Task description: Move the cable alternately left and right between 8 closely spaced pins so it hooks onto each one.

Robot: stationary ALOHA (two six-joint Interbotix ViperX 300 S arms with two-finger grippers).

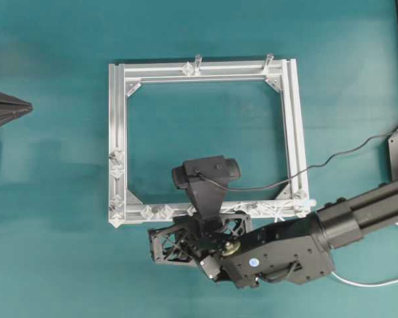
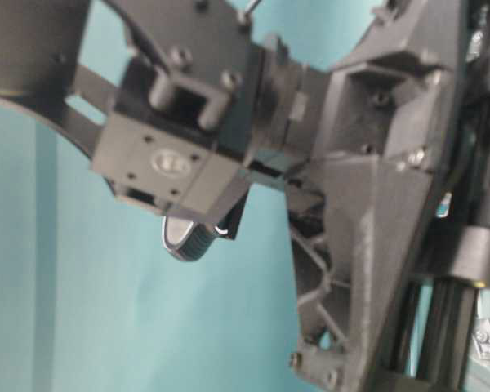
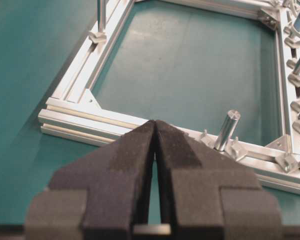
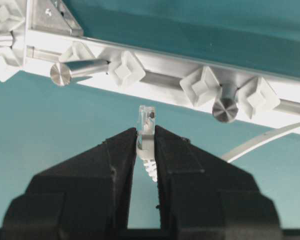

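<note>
Overhead view: teal table (image 1: pixel 53 165); right jaws pinch cable (image 4: pixel 146 142) plug; left jaws closed, empty.

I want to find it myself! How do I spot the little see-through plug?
Look at the silver frame lying on the green table, then at the black right hand just below its rail. The plug pokes up between the fingertips. Unlike the shiny diamond studs nearby, it is clear plastic, and a white cable trails away beside it.
</note>
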